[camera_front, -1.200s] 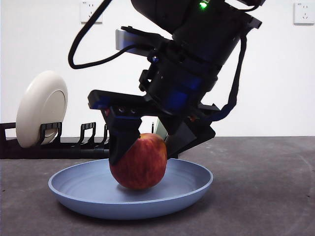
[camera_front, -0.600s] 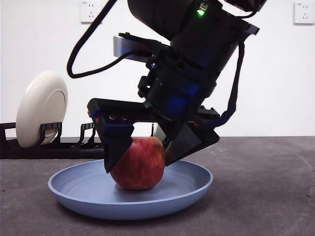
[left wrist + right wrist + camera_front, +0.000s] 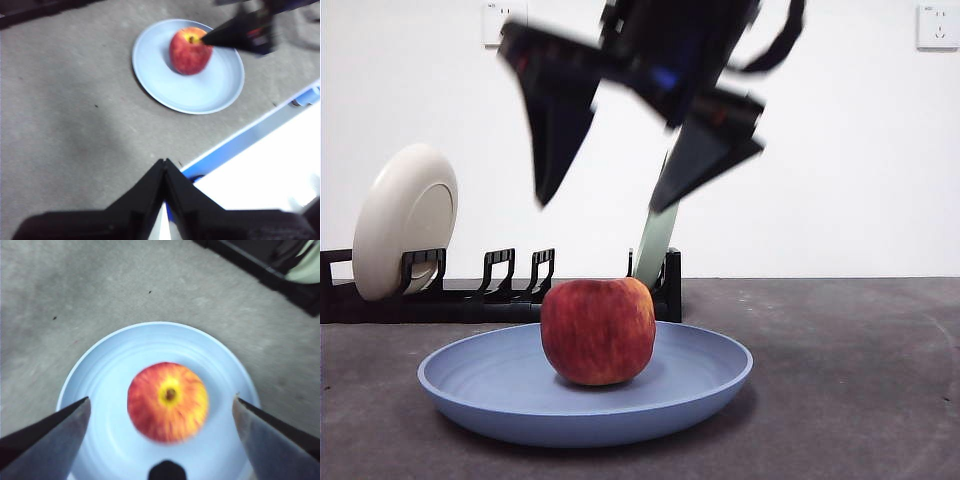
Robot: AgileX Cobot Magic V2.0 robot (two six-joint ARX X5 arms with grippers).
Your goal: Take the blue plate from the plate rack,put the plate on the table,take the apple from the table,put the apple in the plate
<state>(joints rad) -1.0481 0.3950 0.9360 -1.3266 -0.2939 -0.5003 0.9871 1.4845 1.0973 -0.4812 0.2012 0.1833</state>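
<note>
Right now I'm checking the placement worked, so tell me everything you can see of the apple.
The apple is round, red with yellow streaks, yellow around its dark stem pit, which faces up. It sits upright near the middle of the blue plate, touching only the plate. The right gripper hangs open above it, fingers clear of it.

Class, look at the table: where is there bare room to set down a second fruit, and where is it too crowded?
Bare table lies beside the blue plate, on the side away from the plate rack. Crowded: the plate's middle, filled by the apple, with the right gripper open above it, and the rack strip behind with the cream plate.
</note>
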